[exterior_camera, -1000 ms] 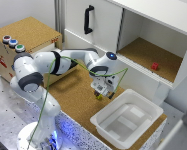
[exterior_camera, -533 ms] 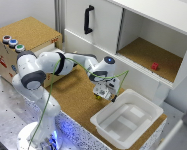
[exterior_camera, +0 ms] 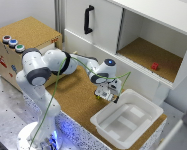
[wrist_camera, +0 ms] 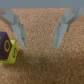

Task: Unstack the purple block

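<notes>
In the wrist view a purple block [wrist_camera: 4, 46] sits on top of a yellow-green block [wrist_camera: 13, 54] on the cork surface, partly cut off at the picture's edge. My gripper [wrist_camera: 40, 39] is open, its two light-blue fingertips [wrist_camera: 19, 36] spread wide over bare cork, and both blocks lie outside them, beside one finger. In the exterior view the gripper [exterior_camera: 106, 96] hangs low over the cork board, with a small yellow-green speck of the blocks [exterior_camera: 98, 97] just beside it. The purple block itself is too small to make out there.
A white plastic bin [exterior_camera: 127, 121] stands right next to the gripper on the exterior view's right. Behind is a white cabinet with an open compartment holding a small red object [exterior_camera: 155, 66]. A wooden box with coloured buttons [exterior_camera: 12, 43] stands at the exterior view's left.
The gripper has dropped slightly toward the cork board and shifted a little toward the bin. It has stayed open, and the blocks have not moved.
</notes>
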Robot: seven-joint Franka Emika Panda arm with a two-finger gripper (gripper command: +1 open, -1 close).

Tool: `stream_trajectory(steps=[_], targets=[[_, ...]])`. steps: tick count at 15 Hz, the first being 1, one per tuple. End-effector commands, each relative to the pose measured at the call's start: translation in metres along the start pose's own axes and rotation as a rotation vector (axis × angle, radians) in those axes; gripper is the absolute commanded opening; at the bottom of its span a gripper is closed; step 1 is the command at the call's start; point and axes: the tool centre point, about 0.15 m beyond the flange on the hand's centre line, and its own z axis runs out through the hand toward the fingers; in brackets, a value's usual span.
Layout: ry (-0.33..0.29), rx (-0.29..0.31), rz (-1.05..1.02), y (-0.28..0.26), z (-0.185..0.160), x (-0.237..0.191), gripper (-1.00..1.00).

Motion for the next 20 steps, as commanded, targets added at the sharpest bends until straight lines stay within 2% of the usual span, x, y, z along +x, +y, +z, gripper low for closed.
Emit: stream_trajectory(steps=[1,8,11,15,20], targets=[[-0.064,0.060,0.042,0.006,0.015,0.038,-1.00],[-0.128,0.051,0.026,-0.031,0.016,0.022,-1.00],[-0.129,0.046,0.044,-0.044,0.006,0.016,-1.00],[-0.109,0.010,0.075,-0.061,-0.021,0.000,-1.00],[-0.109,-0.002,0.190,-0.043,-0.015,-0.008,-1.00]])
